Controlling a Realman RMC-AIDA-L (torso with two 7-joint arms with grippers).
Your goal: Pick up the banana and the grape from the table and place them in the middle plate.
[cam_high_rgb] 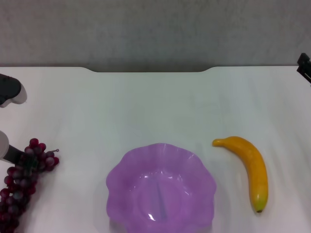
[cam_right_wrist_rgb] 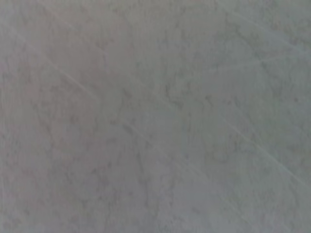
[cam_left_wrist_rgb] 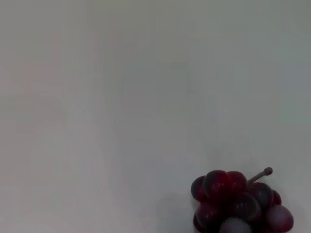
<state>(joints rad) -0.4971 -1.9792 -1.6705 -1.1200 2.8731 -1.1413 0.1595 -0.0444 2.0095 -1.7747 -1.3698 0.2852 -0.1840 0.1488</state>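
White table (cam_high_rgb: 155,102), grey wall behind. Grape (cam_high_rgb: 22,182) near left, left gripper (cam_high_rgb: 7,121) over it; jaws state: cannot tell. Middle plate (cam_high_rgb: 121,167) centre, empty. Banana (cam_high_rgb: 250,170) right: probably stiff, smooth, slippery; grasp mid-body. Right gripper (cam_high_rgb: 304,67) far right, parked.

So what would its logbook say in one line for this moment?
left gripper: at grape, table left edge | banana: on table, right of middle plate | plate: empty | right arm: far right edge
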